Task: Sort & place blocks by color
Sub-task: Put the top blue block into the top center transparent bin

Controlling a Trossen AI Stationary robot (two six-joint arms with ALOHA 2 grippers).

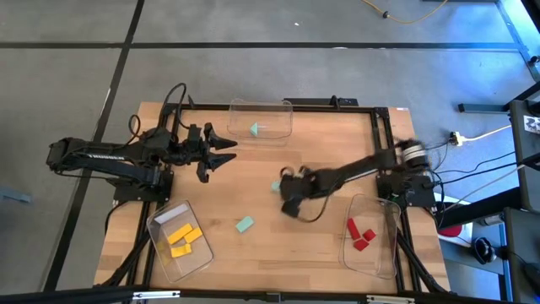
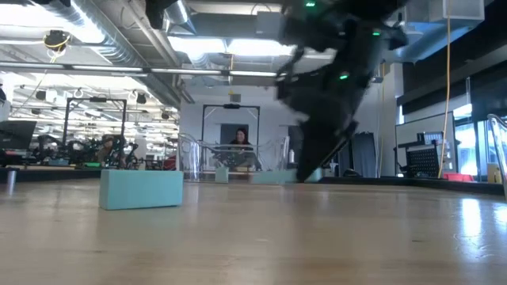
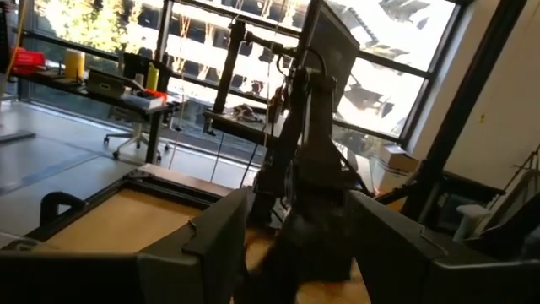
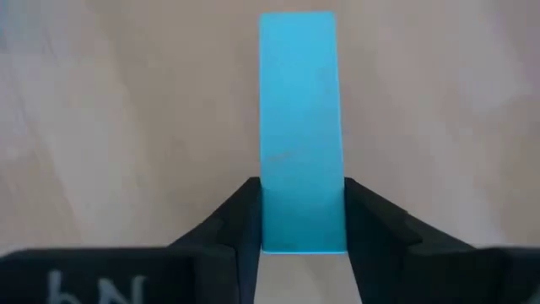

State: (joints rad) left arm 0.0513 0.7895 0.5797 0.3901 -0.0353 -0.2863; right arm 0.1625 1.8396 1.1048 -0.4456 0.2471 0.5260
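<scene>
A: We start at the mint bar (image 4: 301, 127). The right claw (image 4: 301, 219) has closed on its end, fingers pressed to both sides, mid-desk (image 1: 253, 181).

B: Held, agreed. Lifted or on the wood? We can't tell.

A: Second mint block (image 1: 245, 224) lies loose nearer the front edge, apart from everything.

B: Far bin (image 1: 261, 118) has one mint wedge (image 1: 254, 129). Yellow blocks (image 1: 185, 239) sit in the front-left bin (image 1: 160, 221), red blocks (image 1: 361, 235) in the front-right bin (image 1: 384, 245).

A: So we judge yellow and red done, two mint pieces left.

B: Left claw (image 1: 226, 149) hovers half open near the far bin, holding nothing.
</scene>
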